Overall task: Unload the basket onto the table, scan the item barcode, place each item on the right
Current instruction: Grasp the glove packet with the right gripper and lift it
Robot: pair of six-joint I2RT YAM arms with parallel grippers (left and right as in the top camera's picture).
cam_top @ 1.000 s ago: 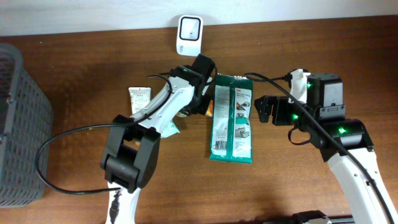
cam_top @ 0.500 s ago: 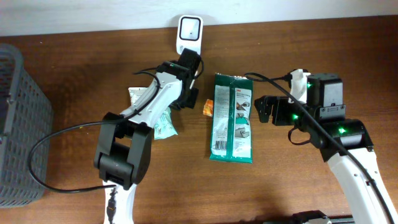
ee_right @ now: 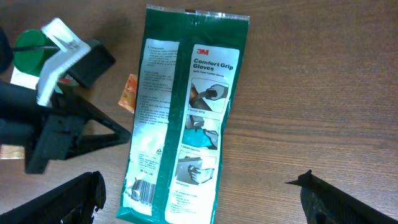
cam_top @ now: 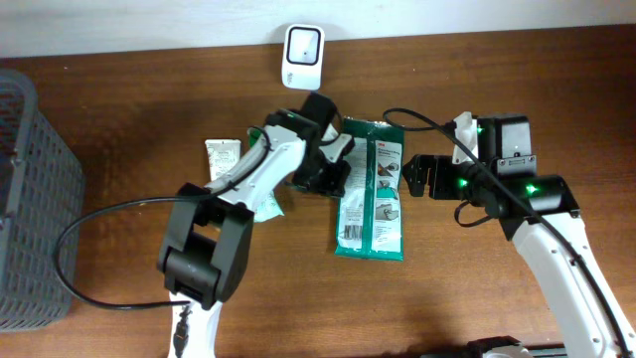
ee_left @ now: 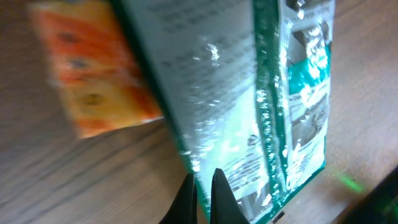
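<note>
Poising the left hand (cam_top: 333, 171), pinched together and empty, at the left edge of the glove pack (cam_top: 370, 189); holding the right hand (cam_top: 415, 179) spread wide just beside its right edge; leaving the pack flat on the worktop (cam_top: 119, 99), barcode (ee_right: 138, 188) up, not yet brought to the scanner (cam_top: 302, 56); concealing any contact between left hand and pack from overhead; blurring the orange packet (ee_left: 93, 68) at the wrist.

Green glove pack (ee_right: 180, 118), orange packet (ee_left: 93, 68)

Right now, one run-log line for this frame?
left claw: shut, at glove pack edge | right claw: open, empty | glove pack: flat on table | scanner: far edge
</note>
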